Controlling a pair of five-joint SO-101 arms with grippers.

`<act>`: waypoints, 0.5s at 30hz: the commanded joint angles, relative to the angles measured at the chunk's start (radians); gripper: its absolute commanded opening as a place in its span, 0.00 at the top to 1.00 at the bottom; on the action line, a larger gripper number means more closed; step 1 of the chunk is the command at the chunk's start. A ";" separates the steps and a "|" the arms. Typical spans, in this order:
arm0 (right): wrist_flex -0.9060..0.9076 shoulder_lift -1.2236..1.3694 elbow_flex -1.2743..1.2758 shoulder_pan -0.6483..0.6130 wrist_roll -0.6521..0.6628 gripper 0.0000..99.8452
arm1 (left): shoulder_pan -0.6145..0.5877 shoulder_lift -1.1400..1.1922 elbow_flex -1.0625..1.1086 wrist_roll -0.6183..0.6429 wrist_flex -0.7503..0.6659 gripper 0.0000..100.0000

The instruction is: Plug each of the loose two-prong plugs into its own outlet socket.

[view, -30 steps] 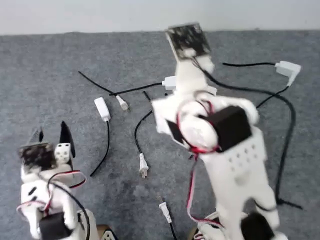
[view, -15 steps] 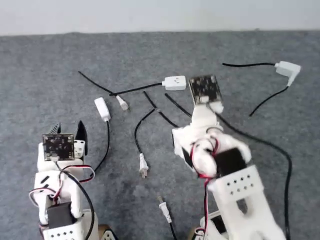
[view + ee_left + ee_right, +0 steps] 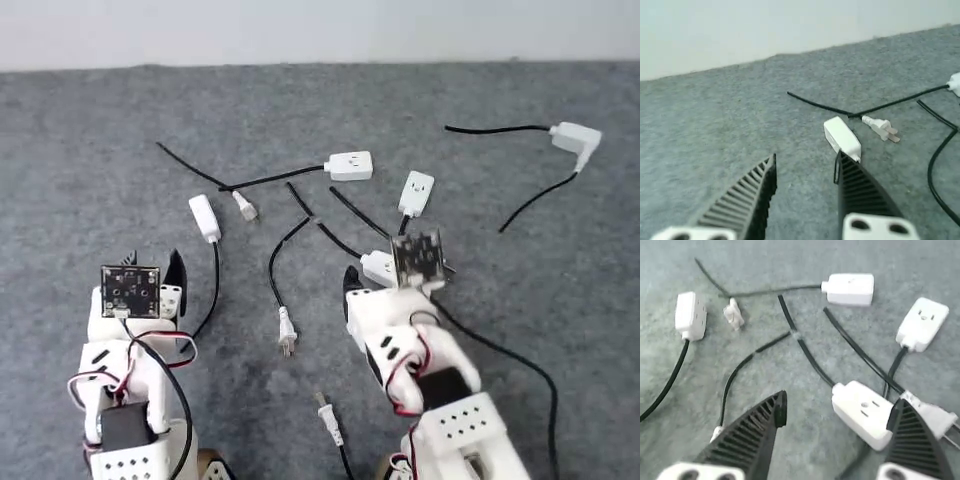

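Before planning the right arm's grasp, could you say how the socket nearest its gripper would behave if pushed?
The socket looks like a small rigid plastic block, probably light. Lying flat on carpet, it should slide, not roll. The cord beside it may snag.

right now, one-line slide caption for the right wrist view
Open right hand poised over a white outlet socket with a two-prong plug beside it on grey carpet.

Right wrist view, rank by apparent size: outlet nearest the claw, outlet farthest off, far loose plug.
1. Nearest outlet: largest, though its closeness to the camera inflates it.
2. Farthest outlet: clearly smaller in the picture.
3. Far loose plug: smallest.
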 commanded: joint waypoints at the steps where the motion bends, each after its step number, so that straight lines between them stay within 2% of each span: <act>1: -0.286 -0.061 0.160 0.008 0.015 0.70 | 0.005 0.005 0.022 -0.014 -0.017 0.81; 5: -0.211 -0.067 0.152 0.012 0.015 0.70 | 0.005 0.005 0.044 -0.014 -0.020 0.81; 11: -0.211 -0.067 0.146 0.010 0.015 0.70 | 0.006 0.005 0.041 -0.012 -0.008 0.81; 15: -0.213 -0.068 0.141 0.013 0.015 0.70 | 0.005 0.006 0.012 -0.061 0.075 0.81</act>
